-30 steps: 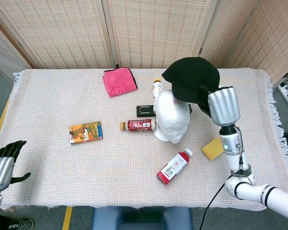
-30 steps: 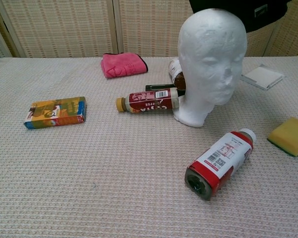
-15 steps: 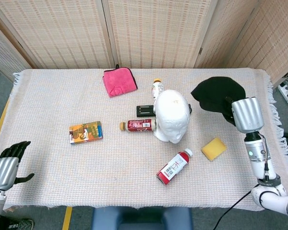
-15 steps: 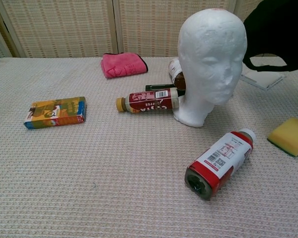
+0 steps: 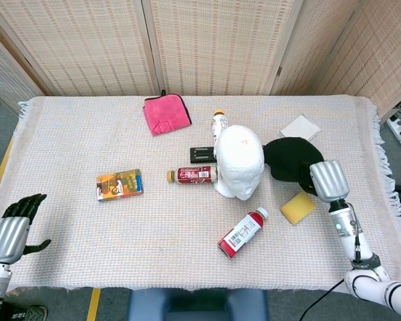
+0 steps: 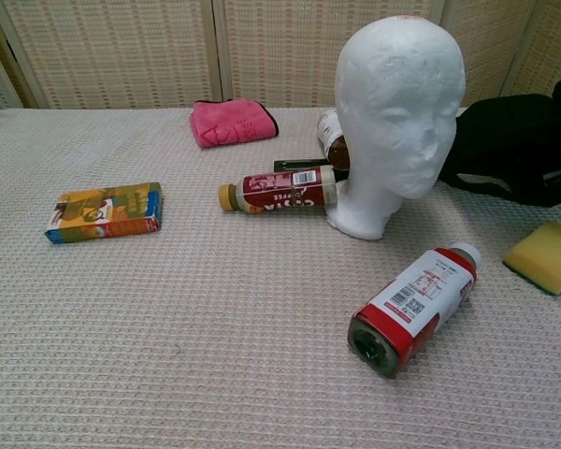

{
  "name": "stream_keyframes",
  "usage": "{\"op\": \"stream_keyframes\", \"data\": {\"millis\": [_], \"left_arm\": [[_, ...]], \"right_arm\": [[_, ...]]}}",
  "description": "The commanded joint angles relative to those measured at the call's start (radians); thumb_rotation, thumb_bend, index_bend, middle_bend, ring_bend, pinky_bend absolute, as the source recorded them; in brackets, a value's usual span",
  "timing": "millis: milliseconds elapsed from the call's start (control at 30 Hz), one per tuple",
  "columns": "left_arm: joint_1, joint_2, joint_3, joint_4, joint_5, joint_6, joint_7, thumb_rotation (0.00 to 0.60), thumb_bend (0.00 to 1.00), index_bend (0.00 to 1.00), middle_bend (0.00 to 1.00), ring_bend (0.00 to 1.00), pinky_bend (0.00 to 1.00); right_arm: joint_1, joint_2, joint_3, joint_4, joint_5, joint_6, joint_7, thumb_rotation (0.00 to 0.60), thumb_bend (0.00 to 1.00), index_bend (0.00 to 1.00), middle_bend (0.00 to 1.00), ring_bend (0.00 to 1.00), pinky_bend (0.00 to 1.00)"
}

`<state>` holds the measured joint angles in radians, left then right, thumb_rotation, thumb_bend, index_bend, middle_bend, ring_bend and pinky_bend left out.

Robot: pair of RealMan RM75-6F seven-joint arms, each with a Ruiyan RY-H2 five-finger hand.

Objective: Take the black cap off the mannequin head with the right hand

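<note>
Black cap [image 5: 291, 158], clamped in the right hand [image 5: 328, 180], had dropped beside the bare mannequin head [image 5: 240, 159], so removal looked done.

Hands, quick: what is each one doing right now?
Left hand: open, holding nothing, off the table's near left corner.
Right hand: at the black fabric cap beside the white foam mannequin head; grip cannot be told.

Lighting bright, even, diffuse; shadows soft and faint under objects on the table [image 5: 67, 134]. No glare. Both views sharp; chest view slightly softer at far right edge.
</note>
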<state>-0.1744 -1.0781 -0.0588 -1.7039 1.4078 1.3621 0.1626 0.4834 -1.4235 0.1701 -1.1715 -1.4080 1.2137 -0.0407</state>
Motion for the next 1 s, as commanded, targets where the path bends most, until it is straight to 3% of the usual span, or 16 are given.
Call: {"op": "stream_keyframes", "data": {"millis": [33,67,100,200,367,467,567,700,833,1000], "left_arm": [[0.003,-0.001,-0.002,0.011,0.006,0.01,-0.012,0.6,0.16,0.13,0.14,0.12,0.21],[0.003,-0.001,-0.002,0.014,0.007,0.012,-0.014,0.6,0.16,0.13,0.14,0.12,0.21],[0.002,-0.002,-0.003,0.017,0.01,0.013,-0.016,0.6,0.16,0.13,0.14,0.11,0.21],[0.001,-0.004,-0.003,0.022,0.011,0.013,-0.021,0.6,0.16,0.13,0.14,0.11,0.21],[-0.001,-0.004,-0.005,0.027,0.011,0.013,-0.025,0.6,0.16,0.12,0.14,0.11,0.21],[0.001,-0.007,-0.008,0.03,0.009,0.022,-0.027,0.6,0.16,0.12,0.14,0.11,0.21],[0.002,-0.016,-0.012,0.037,0.007,0.032,-0.023,0.6,0.16,0.12,0.14,0.11,0.21],[0.005,-0.034,-0.018,0.046,0.014,0.053,-0.017,0.6,0.16,0.12,0.14,0.11,0.21],[0.007,-0.057,-0.021,0.056,0.025,0.073,-0.005,0.6,0.16,0.12,0.14,0.11,0.21],[0.003,-0.074,-0.025,0.064,0.034,0.083,-0.001,0.6,0.16,0.12,0.14,0.11,0.21]], "right_arm": [[-0.007,0.102,-0.034,-0.181,0.11,-0.156,-0.099,0.6,0.11,0.12,0.32,0.29,0.52],[-0.01,0.131,-0.036,-0.231,0.133,-0.174,-0.125,0.598,0.05,0.02,0.2,0.13,0.31],[-0.015,0.166,-0.038,-0.289,0.157,-0.183,-0.153,0.587,0.02,0.0,0.13,0.05,0.22],[-0.043,0.225,-0.042,-0.387,0.175,-0.157,-0.166,0.536,0.0,0.0,0.06,0.0,0.15],[-0.105,0.322,-0.064,-0.497,0.132,-0.082,-0.118,0.505,0.0,0.0,0.06,0.0,0.15],[-0.16,0.36,-0.077,-0.529,0.068,0.025,-0.097,0.534,0.0,0.01,0.13,0.08,0.21],[-0.225,0.358,-0.085,-0.527,0.014,0.168,-0.136,0.593,0.01,0.13,0.26,0.21,0.33],[-0.304,0.379,-0.119,-0.561,-0.013,0.262,-0.139,0.6,0.06,0.27,0.36,0.3,0.41],[-0.366,0.408,-0.159,-0.579,-0.05,0.314,-0.109,0.6,0.06,0.29,0.37,0.31,0.42],[-0.408,0.412,-0.173,-0.574,-0.067,0.349,-0.077,0.6,0.06,0.28,0.37,0.31,0.42]]}}
